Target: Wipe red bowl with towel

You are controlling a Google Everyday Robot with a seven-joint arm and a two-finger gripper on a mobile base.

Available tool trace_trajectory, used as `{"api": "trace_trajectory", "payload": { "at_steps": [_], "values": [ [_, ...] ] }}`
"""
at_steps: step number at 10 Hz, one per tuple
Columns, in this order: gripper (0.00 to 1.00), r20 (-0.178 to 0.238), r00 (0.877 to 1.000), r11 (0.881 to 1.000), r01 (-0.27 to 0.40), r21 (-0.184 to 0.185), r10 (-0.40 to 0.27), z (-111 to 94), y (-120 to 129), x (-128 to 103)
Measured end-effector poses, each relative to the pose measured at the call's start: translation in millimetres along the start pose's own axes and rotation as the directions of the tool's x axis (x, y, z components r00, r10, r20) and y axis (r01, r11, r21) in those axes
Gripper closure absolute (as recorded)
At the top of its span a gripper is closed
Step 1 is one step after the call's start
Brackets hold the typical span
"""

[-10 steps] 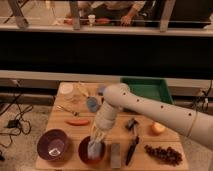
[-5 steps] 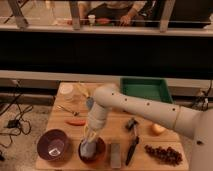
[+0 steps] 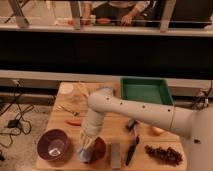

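The red bowl (image 3: 99, 148) sits near the front edge of the wooden table (image 3: 115, 125), mostly covered by my arm. My gripper (image 3: 86, 149) points down into the bowl's left side and presses a pale blue towel (image 3: 84, 154) against it. The towel bunches around the gripper tip. My white arm (image 3: 135, 107) reaches in from the right across the table's middle.
A purple bowl (image 3: 52, 145) stands left of the red bowl. A grey block (image 3: 115, 155), a black knife (image 3: 131, 149), dark grapes (image 3: 164, 154) and an orange fruit (image 3: 157, 130) lie to the right. A green tray (image 3: 146, 91) sits at the back right. A red chilli (image 3: 73, 122) lies left.
My arm has swung left, carrying the gripper and towel from the bowl's middle to its left side.
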Motion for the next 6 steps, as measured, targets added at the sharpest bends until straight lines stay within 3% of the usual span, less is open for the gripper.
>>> {"api": "trace_trajectory", "payload": {
  "at_steps": [2,3,6],
  "values": [
    [0.98,0.002,1.000,1.000,-0.003,0.007,0.003,-6,10,2],
    [0.98,-0.001,0.999,0.999,-0.033,0.034,0.033,-26,36,17],
    [0.98,-0.016,0.997,0.995,-0.071,0.071,0.072,-45,46,35]
  ]
}}
